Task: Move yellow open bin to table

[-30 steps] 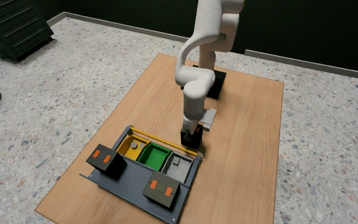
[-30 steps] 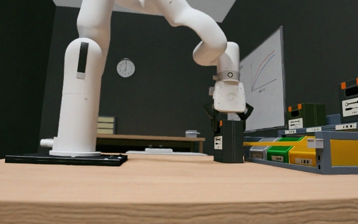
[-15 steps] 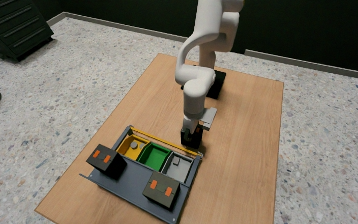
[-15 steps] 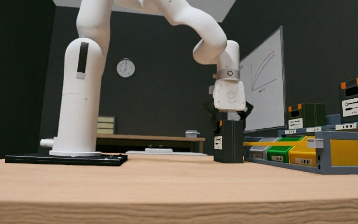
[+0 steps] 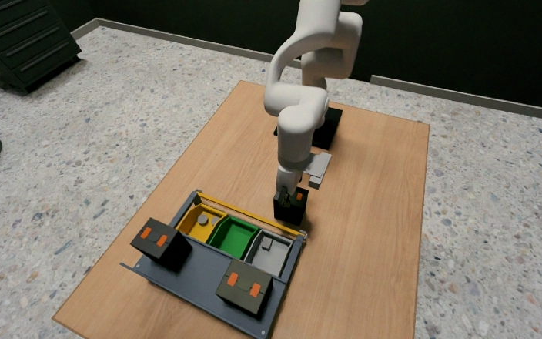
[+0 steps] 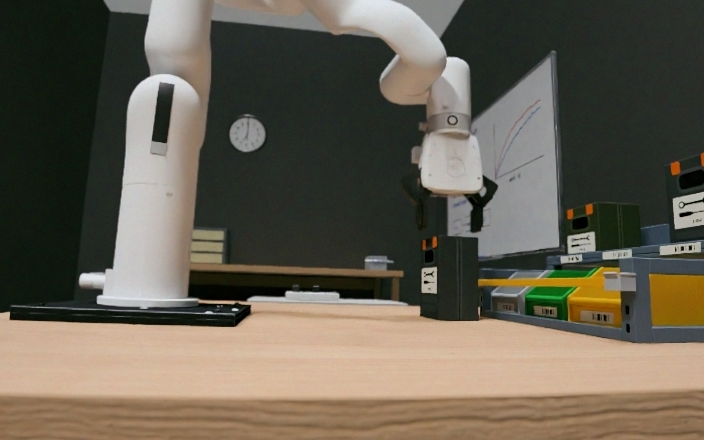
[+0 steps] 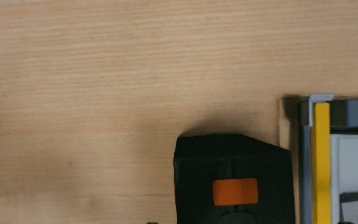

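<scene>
The yellow open bin sits at the left end of the shelf's lower level, with round grey parts in it, behind a yellow front bar. My gripper is open and empty. It hangs just above a black closed box that stands upright on the table by the shelf's right corner. The fingers are clear of the box top. The yellow bin does not show in the wrist view.
A green bin and a grey bin sit beside the yellow one. Two dark closed boxes stand on the grey-blue shelf's top level. The arm's base is at the table's far end.
</scene>
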